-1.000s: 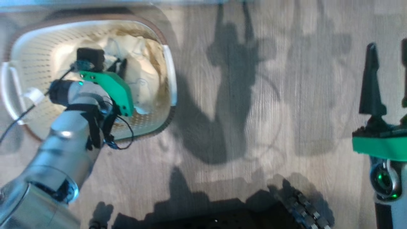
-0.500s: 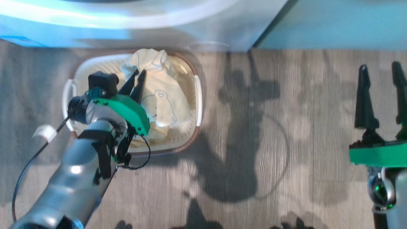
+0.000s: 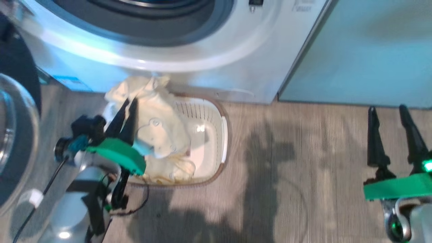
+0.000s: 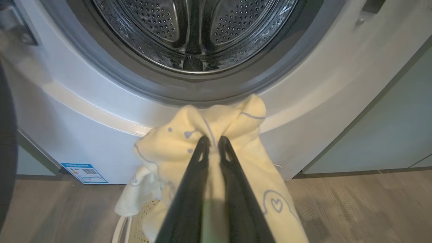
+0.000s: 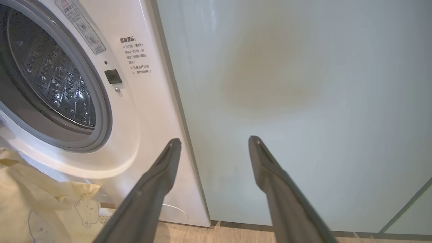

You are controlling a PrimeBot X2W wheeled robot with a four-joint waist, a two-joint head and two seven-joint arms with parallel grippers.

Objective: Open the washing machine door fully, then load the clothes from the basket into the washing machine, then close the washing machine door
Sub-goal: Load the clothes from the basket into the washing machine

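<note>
My left gripper (image 3: 130, 103) (image 4: 212, 139) is shut on a pale yellow garment (image 3: 158, 128) (image 4: 222, 125) with faint printed figures, held up above the cream basket (image 3: 216, 135) and just below the washing machine's (image 3: 189, 60) open mouth. The steel drum (image 4: 192, 30) (image 5: 50, 84) gapes behind the cloth. More pale cloth lies in the basket's near end (image 3: 168, 170). The open door (image 3: 13, 135), with black rim and glass bowl, stands at the far left. My right gripper (image 3: 388, 111) (image 5: 214, 141) hangs open and empty, off to the right, facing the pale green cabinet (image 5: 303, 101).
The pale green cabinet (image 3: 364, 50) adjoins the machine's right side. Grey wood floor (image 3: 297, 175) spreads between the basket and my right arm. A small blue label (image 4: 84, 172) sits low on the machine's front. A black cable (image 3: 33, 206) trails from my left wrist.
The head camera has tilted up, bringing the machine into view. My left gripper has lifted the yellow garment out of the basket toward the drum opening. The right gripper stays open.
</note>
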